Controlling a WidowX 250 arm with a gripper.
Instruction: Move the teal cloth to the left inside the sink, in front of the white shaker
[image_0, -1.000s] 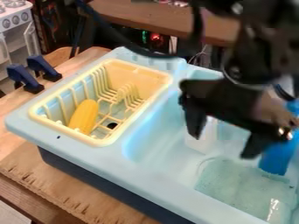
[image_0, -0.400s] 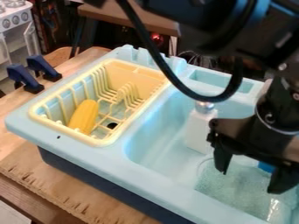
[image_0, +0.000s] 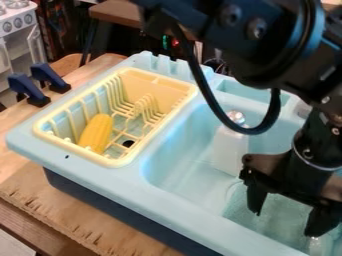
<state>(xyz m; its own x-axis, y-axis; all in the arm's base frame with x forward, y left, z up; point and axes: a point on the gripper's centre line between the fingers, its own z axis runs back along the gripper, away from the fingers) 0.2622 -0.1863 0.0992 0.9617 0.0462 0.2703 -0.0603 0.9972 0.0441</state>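
Note:
The black gripper (image_0: 283, 224) hangs over the right basin of the light blue toy sink (image_0: 180, 172), its two fingers apart and nothing visible between them. Just left of it, a white bottle with a silvery top (image_0: 228, 150) stands in the basin. Below the gripper lies a teal cloth on the basin floor, partly hidden by the fingers. At the sink's left side sits a yellow dish rack (image_0: 113, 161), with a yellow corn-like toy (image_0: 97, 133) lying in its left part.
Two dark blue clamps (image_0: 48, 77) grip the wooden table (image_0: 73, 215) left of the sink. A white toy stove (image_0: 17, 22) stands at the upper left. The arm and its looping black cable hang over the sink's upper right.
The gripper has moved down and to the right, remaining open. The arm's upper part has come farther into view, and the bottle's top is now exposed. The corn-like toy has not moved.

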